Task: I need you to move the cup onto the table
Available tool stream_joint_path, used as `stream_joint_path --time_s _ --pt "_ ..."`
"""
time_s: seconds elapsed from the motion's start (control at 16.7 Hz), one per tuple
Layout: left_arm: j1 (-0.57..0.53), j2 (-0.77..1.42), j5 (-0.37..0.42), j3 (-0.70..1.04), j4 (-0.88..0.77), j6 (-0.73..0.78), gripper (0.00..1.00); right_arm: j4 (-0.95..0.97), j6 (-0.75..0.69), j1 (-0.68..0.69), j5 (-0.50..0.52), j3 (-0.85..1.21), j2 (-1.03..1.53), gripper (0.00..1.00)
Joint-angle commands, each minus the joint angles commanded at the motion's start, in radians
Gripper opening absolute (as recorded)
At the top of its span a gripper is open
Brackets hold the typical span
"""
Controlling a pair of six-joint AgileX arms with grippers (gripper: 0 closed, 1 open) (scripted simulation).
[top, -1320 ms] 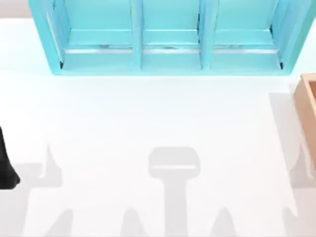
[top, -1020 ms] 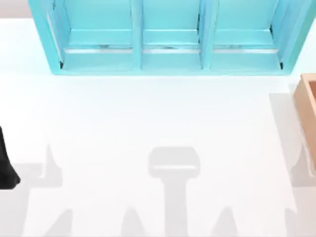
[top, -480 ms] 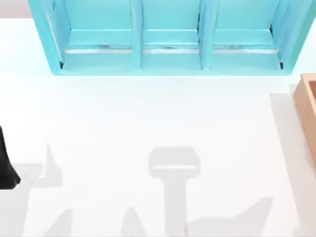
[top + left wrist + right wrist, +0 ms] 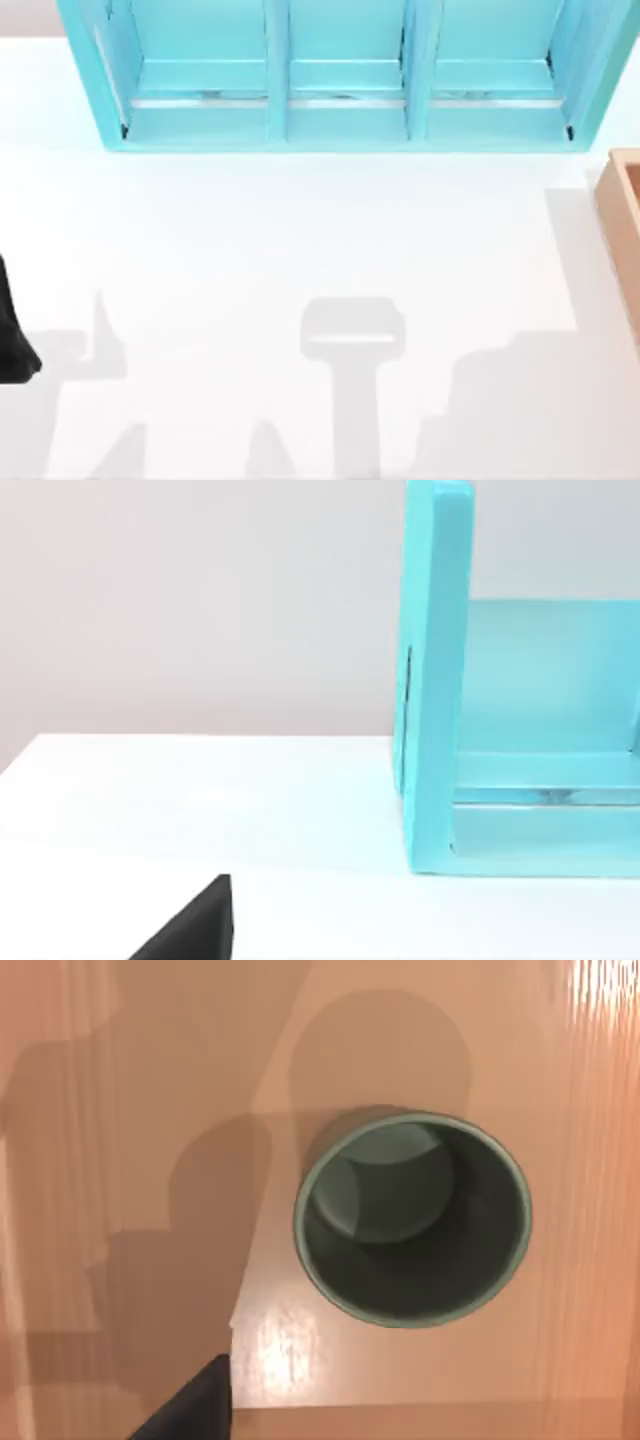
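The cup [image 4: 412, 1218] is olive-grey with a dark inside. In the right wrist view it stands upright on the tan wooden floor of a box [image 4: 120, 1110], seen straight down from above. A black corner of my right gripper [image 4: 195, 1405] shows beside it, apart from its rim. The table [image 4: 300, 230] is the wide white surface in the top view. My left arm [image 4: 12, 340] is parked at the table's left edge, and a black corner of its gripper [image 4: 190, 925] shows in the left wrist view.
A turquoise shelf unit [image 4: 340, 80] with three compartments stands along the back of the table, and its side wall [image 4: 435, 680] shows in the left wrist view. The tan wooden box [image 4: 622, 210] sits at the right edge.
The arm shadow on the table's lower right has changed from thin spikes to a broad patch reaching toward the box. My left arm has not moved.
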Motion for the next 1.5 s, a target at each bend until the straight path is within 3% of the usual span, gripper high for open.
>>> stream_joint_path --time_s 0.3,0.72,1.26,1.5 --pt "0.0 0.0 0.0 0.0 0.0 0.0 1.0 -0.151 -0.054 -0.055 0.003 0.186 0.203 1.0" --pt "0.0 0.0 0.0 0.0 0.0 0.0 1.0 -0.156 -0.057 -0.054 0.004 0.194 0.214 1.0" --pt "0.0 0.0 0.0 0.0 0.0 0.0 1.0 0.193 -0.052 -0.054 0.004 -0.063 0.297 1.0" --pt "0.0 0.0 0.0 0.0 0.0 0.0 1.0 0.234 -0.052 -0.055 0.004 -0.1 0.311 1.0"
